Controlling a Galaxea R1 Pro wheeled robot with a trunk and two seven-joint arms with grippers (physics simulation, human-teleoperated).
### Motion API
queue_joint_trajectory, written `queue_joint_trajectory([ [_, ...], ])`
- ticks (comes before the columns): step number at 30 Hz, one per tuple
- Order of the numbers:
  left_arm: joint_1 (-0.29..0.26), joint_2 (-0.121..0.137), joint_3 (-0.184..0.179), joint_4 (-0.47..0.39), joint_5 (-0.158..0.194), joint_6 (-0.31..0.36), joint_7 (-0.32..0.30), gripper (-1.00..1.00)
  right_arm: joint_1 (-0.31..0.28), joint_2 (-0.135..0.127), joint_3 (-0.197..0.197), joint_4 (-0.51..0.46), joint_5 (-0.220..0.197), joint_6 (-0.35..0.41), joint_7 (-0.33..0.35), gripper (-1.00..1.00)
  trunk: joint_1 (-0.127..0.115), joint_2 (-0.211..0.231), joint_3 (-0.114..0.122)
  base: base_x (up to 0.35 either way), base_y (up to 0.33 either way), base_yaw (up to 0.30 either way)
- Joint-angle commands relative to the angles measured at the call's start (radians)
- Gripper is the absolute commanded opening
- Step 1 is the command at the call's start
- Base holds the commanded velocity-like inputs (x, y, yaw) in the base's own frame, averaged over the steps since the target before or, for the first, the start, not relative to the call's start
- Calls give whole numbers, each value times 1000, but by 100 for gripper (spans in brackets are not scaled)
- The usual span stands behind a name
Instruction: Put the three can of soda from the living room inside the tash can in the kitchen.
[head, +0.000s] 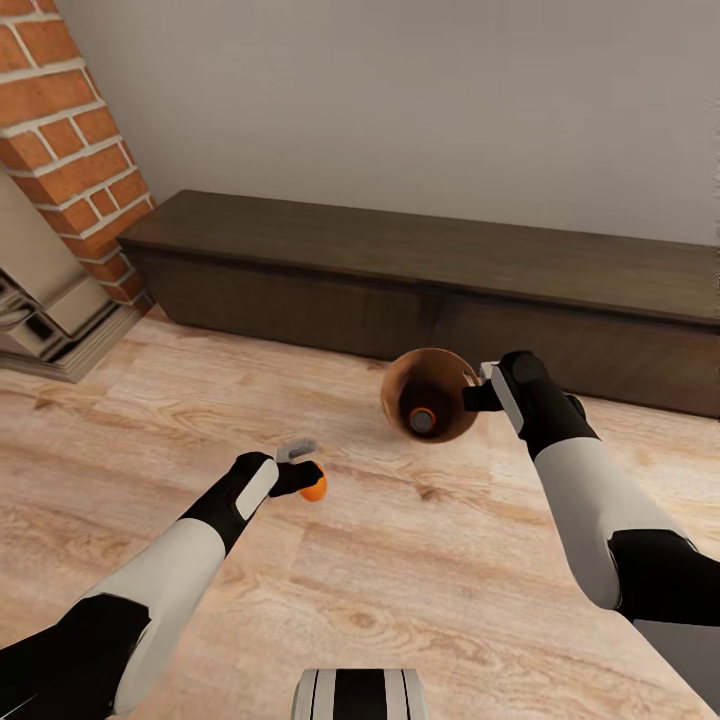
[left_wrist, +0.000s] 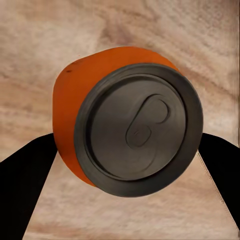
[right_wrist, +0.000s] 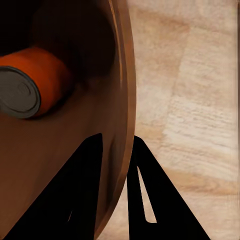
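Observation:
My left gripper (head: 308, 483) is shut on an orange soda can (head: 315, 488), held above the pale wood floor. In the left wrist view the can (left_wrist: 127, 135) shows its dark grey top between the two black fingers (left_wrist: 25, 175). My right gripper (head: 470, 396) is shut on the rim of the copper-brown trash can (head: 405, 380), tilted with its mouth toward the camera. A second orange can (head: 422, 419) lies inside it. The right wrist view shows that can (right_wrist: 35, 82) on the brown inner wall (right_wrist: 75, 150), with one finger (right_wrist: 75, 195) inside the rim and one outside. The blue can is out of view.
A long dark wood low cabinet (head: 420, 270) runs along the grey wall ahead. A brick fireplace (head: 70, 130) with a stone hearth (head: 50, 320) stands at the left. Pale wood floor (head: 400, 580) stretches between me and the cabinet.

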Motion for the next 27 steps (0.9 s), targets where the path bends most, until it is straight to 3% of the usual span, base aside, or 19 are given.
queue_joint_trajectory([
  [1,0,0,0,0,0,0,0,-100,0,0,-1,0,-10,0,4,-100,0,0,4,0,0,0],
  [6,0,0,0,-7,0,3,-6,-100,1,0,0,1,-10,0,4,-100,-3,1,23,0,0,0],
  [12,0,3,2,-48,2,54,-9,-100,4,0,-1,7,-10,0,4,-100,-5,3,47,0,0,0],
  [17,1,7,6,-260,3,157,-10,-100,6,0,-2,14,-11,0,4,-100,-8,4,66,0,0,0],
  [18,17,10,9,-438,6,260,-10,-100,6,2,-3,17,-12,0,4,-100,-8,4,70,0,0,0],
  [22,43,12,10,-538,9,318,-10,-100,7,8,-3,18,-13,0,4,-100,-10,5,85,0,0,0],
  [27,109,12,11,-743,13,430,-10,-100,12,17,-3,29,-13,0,5,-100,-12,6,105,0,0,0],
])
